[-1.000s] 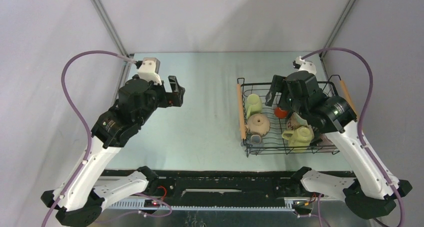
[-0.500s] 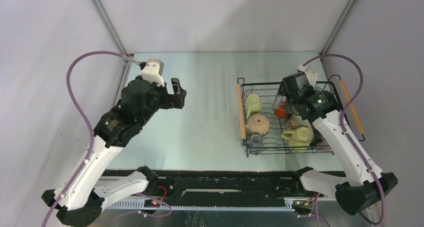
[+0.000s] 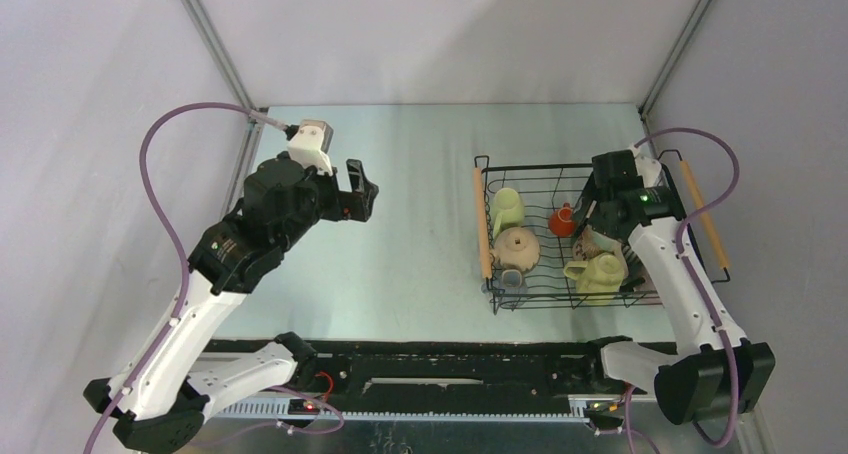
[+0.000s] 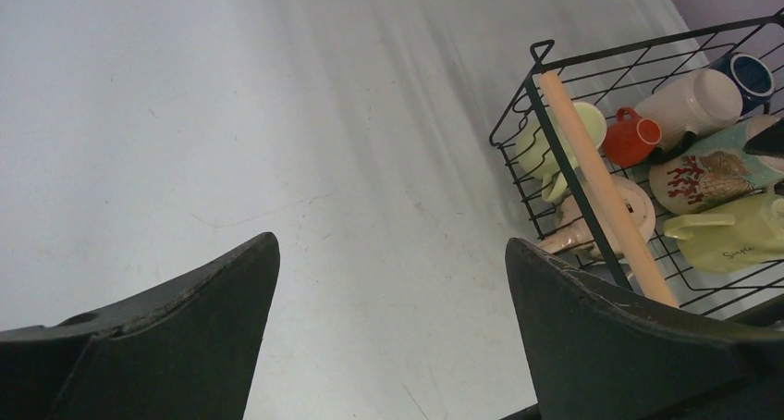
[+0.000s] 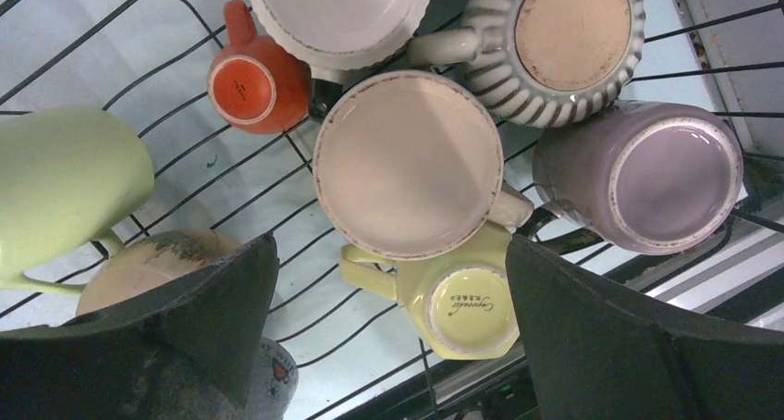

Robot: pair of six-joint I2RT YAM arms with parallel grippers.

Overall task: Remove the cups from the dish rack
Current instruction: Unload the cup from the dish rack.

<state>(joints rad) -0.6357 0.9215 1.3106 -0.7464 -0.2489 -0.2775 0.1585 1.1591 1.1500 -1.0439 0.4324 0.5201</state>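
Note:
The black wire dish rack [image 3: 530, 168] with wooden rod handles [image 3: 482, 224] stands at the right of the table and holds several cups. From above I see a pale green cup [image 3: 507, 210], a tan one [image 3: 517, 247], an orange-red one [image 3: 563, 221] and a yellow-green one [image 3: 597, 272]. My right gripper [image 5: 391, 242] hangs open above the rack's right half, over the upturned cream cup [image 5: 407, 166] and the yellow-green cup [image 5: 467, 304], touching neither. A ribbed cup [image 5: 569, 45] and a mauve cup [image 5: 647, 175] lie beside them. My left gripper [image 3: 362, 189] is open above bare table, left of the rack.
A dark blue cup [image 4: 747, 71] sits at the rack's far side, and a coral-patterned cup just behind the yellow-green one. A small grey cup [image 3: 511, 281] stands at the rack's near left corner. Grey walls and metal posts close in the table [image 3: 400, 154].
My right arm has swung right and its wrist now sits over the rack's right half, uncovering the orange-red cup. The left gripper has edged slightly right. Both stay open.

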